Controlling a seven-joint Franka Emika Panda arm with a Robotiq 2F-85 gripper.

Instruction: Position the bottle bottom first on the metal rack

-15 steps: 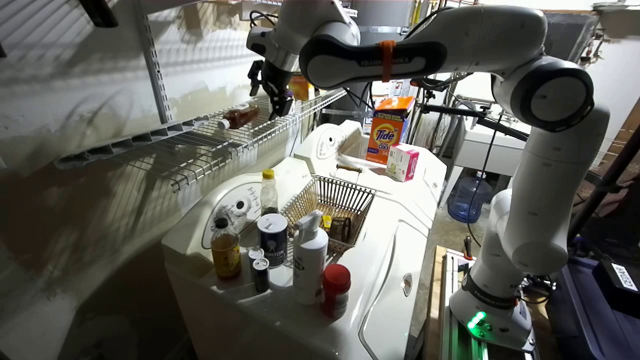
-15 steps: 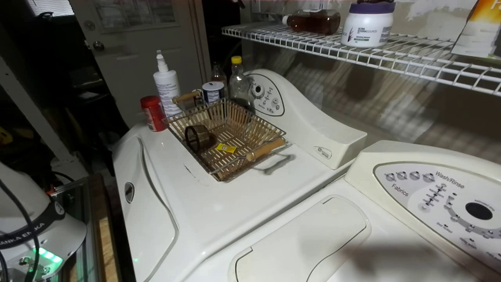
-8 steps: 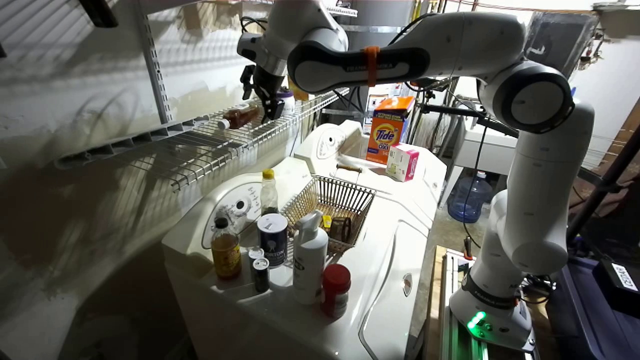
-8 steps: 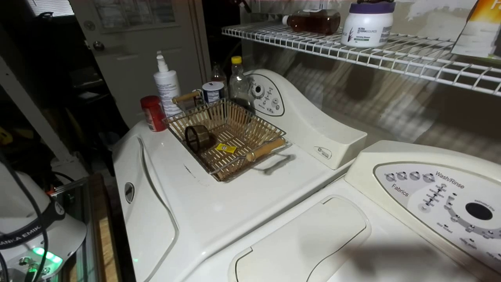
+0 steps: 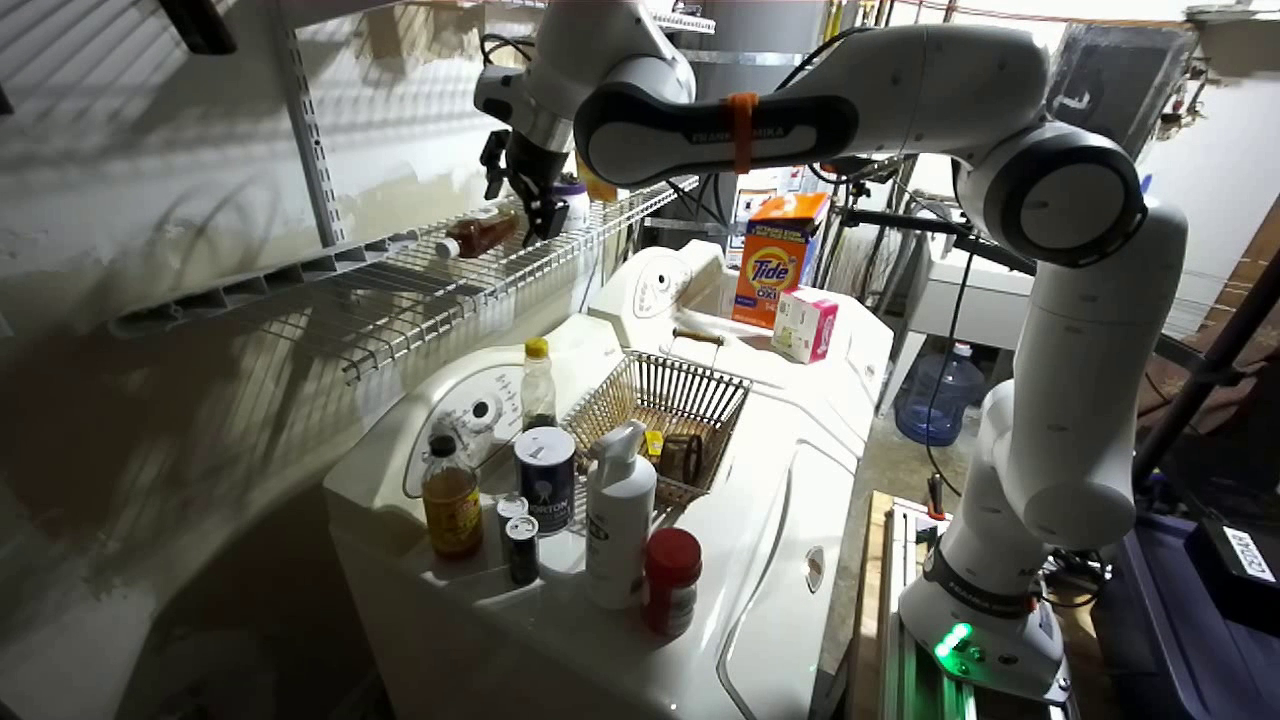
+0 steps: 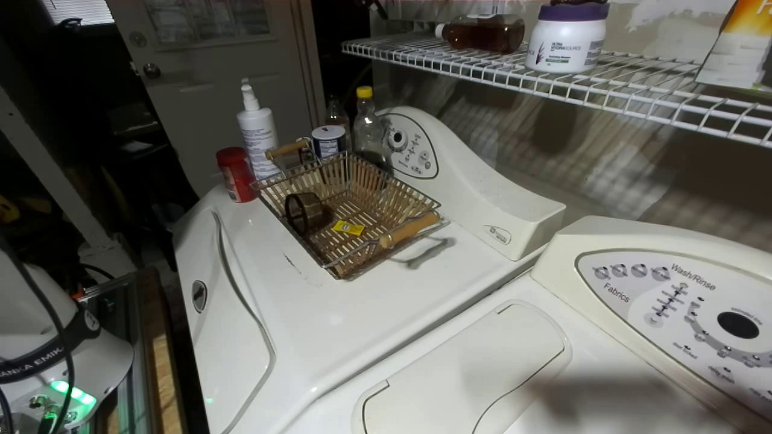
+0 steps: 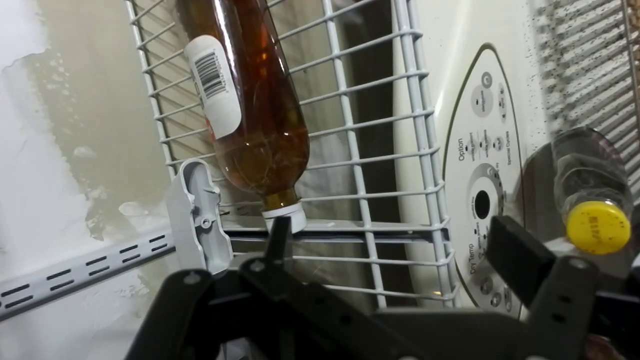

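Bottle (image 7: 255,100): one, brown, white cap, white label with barcode. Lies on its side on the rack (image 6: 633,90), a long shelf of pale wire along the wall; seen so in both exterior views.

Gripper (image 7: 391,225): black, two fingers (image 7: 522,260) spread wide and released, above the rack and near the bottle. In the wrist view one fingertip overlaps the bottle's cap; whether they touch cannot be told.

Jar (image 6: 567,39): white, purple lid, upright on the rack, just beside the bottle's base end.

Carton (image 6: 739,54): orange and white, on the rack, cut off by the edge of an exterior view.

Wall strip (image 5: 312,140): slotted metal, upright on the wall behind the rack.

Dryer (image 6: 338,313): white, below the rack, side by side with the washer (image 6: 446,386), also white.

Basket (image 6: 392,187): slatted, wooden handles, set on the dryer; inside, a dark cup (image 6: 303,213) on its side and a yellow packet (image 6: 348,228).

Group on the dryer near the basket, in an exterior view, all upright: red-lidded jar (image 5: 670,590), white pump bottle (image 5: 618,530), blue canister (image 5: 545,490), two small shakers (image 5: 522,555), dark-capped bottle (image 5: 452,505), yellow-capped bottle (image 5: 538,385).

Detergent box (image 5: 770,260): orange, on the washer, a pink-and-white box (image 5: 805,325) just beside it.

Water jug (image 5: 938,400): blue, on the floor.

Arm (image 5: 960,90): white, orange band round one link, green lights lit at its base.
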